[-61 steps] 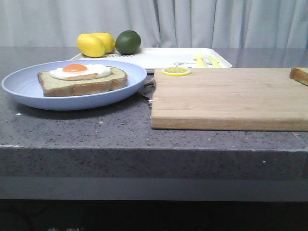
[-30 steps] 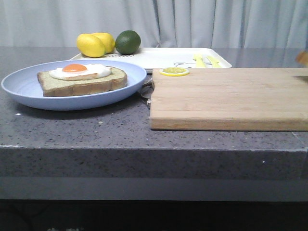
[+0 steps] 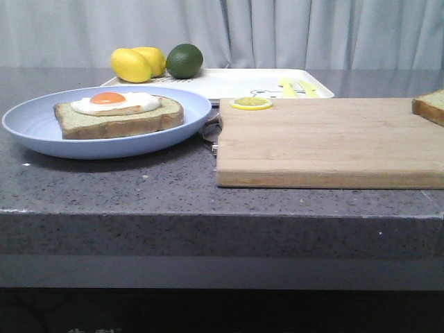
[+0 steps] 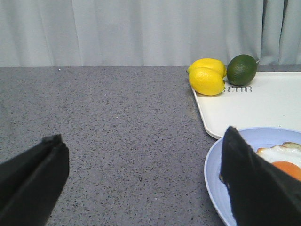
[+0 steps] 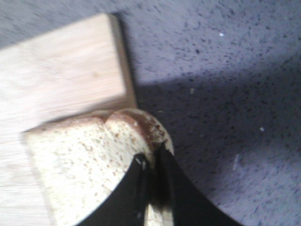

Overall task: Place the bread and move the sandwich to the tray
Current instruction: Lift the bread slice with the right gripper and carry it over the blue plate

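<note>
The sandwich (image 3: 118, 113), brown-crusted toast topped with a fried egg, lies on the pale blue plate (image 3: 41, 135) at the left. Its egg (image 4: 282, 157) peeks out behind my left gripper's fingers (image 4: 256, 183). My left gripper (image 4: 141, 181) hangs open over bare counter beside the plate, holding nothing. The plain bread (image 5: 80, 160) sits between the fingers of my right gripper (image 5: 153, 162), which is shut on its crust edge. This slice (image 3: 430, 105) shows at the right end of the cutting board (image 3: 326, 139). The white tray (image 3: 236, 82) stands behind the board.
Two lemons (image 3: 137, 64) and a lime (image 3: 184, 60) rest at the tray's left end, with yellow cutlery (image 3: 298, 87) on its right part. A lemon slice (image 3: 252, 103) lies on the board's far left corner. The dark counter edge (image 3: 222, 215) runs along the front.
The bread at the right edge of the front view rose almost out of sight half a second ago. It now shows again over the board's right end.
</note>
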Available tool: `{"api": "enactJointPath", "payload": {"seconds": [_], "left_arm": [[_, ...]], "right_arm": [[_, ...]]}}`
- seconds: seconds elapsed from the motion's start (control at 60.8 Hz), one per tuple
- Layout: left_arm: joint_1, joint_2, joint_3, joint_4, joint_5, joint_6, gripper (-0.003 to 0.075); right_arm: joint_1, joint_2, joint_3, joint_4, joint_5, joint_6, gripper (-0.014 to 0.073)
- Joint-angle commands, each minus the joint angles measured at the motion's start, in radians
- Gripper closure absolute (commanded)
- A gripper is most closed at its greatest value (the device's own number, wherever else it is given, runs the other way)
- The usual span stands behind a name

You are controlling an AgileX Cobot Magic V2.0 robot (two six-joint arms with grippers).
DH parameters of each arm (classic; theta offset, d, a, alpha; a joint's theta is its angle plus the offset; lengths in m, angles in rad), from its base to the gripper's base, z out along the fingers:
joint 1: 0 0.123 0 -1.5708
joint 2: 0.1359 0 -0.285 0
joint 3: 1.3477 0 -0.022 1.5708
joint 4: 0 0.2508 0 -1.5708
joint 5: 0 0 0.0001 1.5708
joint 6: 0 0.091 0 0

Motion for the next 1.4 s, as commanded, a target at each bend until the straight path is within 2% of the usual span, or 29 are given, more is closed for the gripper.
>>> {"api": "enactJointPath", "payload": {"seconds": [0.0,0.247,0.395,0.494,0.658,0.79,0.921,1.135,1.382], "left_arm": [[0.003,-0.002,-0.036,-0.010,-0.086,-0.009,0.0082],[0.003,-0.002,-0.036,-0.010,-0.086,-0.009,0.0082],[0.003,-0.002,-0.036,-0.010,-0.084,-0.009,0.0082],[0.003,-0.002,-0.036,-0.010,-0.084,-0.009,0.0082],[0.003,-0.002,-0.036,-0.010,-0.082,-0.009,0.0082],[0.003,-0.002,-0.036,-0.010,-0.082,-0.009,0.0082],[0.003,-0.002,-0.036,-0.010,-0.082,-0.009,0.0082],[0.003,-0.002,-0.036,-0.010,-0.082,-0.009,0.0082],[0.003,-0.002,-0.036,-0.010,-0.082,-0.009,0.0082]], "right_arm": [[0.003,-0.105,-0.024,0.096,0.115,0.031,0.0662],[0.007,-0.197,-0.017,0.343,0.115,0.038,0.0662],[0.066,-0.210,0.020,0.450,0.115,0.038,0.0662],[0.157,-0.207,0.058,0.509,0.094,0.038,0.0662],[0.373,-0.206,0.129,0.617,-0.061,0.037,0.0662],[0.533,-0.182,0.122,0.633,-0.157,0.035,0.0662],[0.643,-0.118,0.114,0.695,-0.208,0.035,0.0662],[0.758,0.053,-0.013,0.784,-0.269,0.034,0.0662],[0.783,0.231,-0.263,0.791,-0.224,0.042,0.0652]]}}
